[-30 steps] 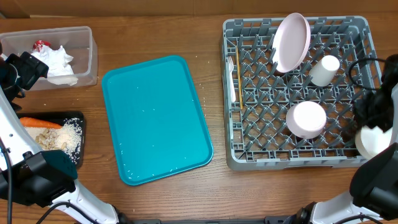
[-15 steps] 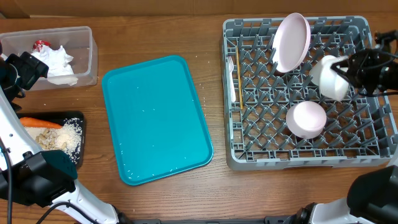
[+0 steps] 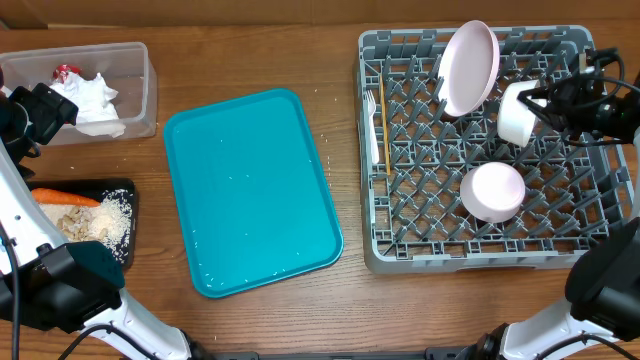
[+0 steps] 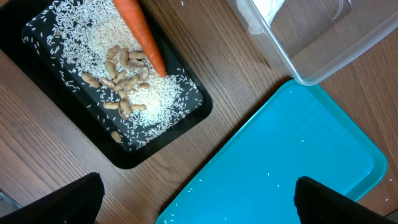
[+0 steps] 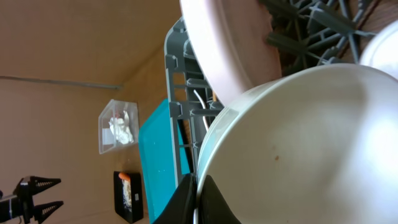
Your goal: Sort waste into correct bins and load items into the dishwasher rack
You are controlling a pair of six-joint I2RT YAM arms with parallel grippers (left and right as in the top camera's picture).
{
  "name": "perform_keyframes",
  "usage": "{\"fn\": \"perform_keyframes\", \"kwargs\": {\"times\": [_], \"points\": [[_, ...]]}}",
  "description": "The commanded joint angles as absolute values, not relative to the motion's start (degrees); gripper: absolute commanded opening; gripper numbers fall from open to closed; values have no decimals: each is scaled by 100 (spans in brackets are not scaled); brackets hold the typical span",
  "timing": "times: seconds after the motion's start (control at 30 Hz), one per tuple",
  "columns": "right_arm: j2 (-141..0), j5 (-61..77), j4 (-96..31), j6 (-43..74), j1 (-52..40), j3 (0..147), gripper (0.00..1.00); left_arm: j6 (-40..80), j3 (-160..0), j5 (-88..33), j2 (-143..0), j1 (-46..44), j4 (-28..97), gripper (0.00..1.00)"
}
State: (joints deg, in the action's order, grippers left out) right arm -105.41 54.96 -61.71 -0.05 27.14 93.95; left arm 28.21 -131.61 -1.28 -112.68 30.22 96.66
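On the left, the left fingers (image 4: 62,202) are hanging spread wide with nothing between them, above the wooden tabletop (image 3: 340,310). Just nearer the robot the shallow black rectangular tray (image 3: 122,188) is holding the orange carrot (image 3: 65,197), the white rice (image 3: 115,222) and the beige food scraps (image 4: 121,84). The flat teal serving tray (image 3: 250,190) is lying in the middle.

To the right, the large square grey plastic rack (image 3: 400,240) is carrying a small pinkish-white bowl (image 3: 492,192) upside down in its near half. The white plastic fork (image 3: 371,120) and the thin wooden stick (image 3: 381,135) are lying side by side along its left wall.

Farther back, the right fingers (image 5: 180,202) are pinching the rim of a small white bowl (image 3: 515,115), holding it on edge over the rack's far right part. Whether it is touching the pegs I cannot tell. Just left of it the round pale-pink plate (image 3: 468,68) is standing upright.

At the far left the clear plastic rectangular tub (image 3: 150,85) is containing the crumpled white napkin (image 3: 95,100) and the small red-and-white wrapper (image 3: 66,72).
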Motion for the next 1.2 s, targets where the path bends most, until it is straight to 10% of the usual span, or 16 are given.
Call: {"fn": "perform_keyframes", "kwargs": {"times": [0.0,0.57,1.17], "points": [[-10580,5673,-6152,-71,2891,9330,4,2875,-13128,-106,-11314,3026,9677,100],[-10580,7428,-4757,-69,3293,7872,4,2873,-13128,-106,-11314,3026,9677,100],[-10578,6058,-5223,217,4156,7839,5,2873,-13128,-106,-11314,3024,9677,100]]}}
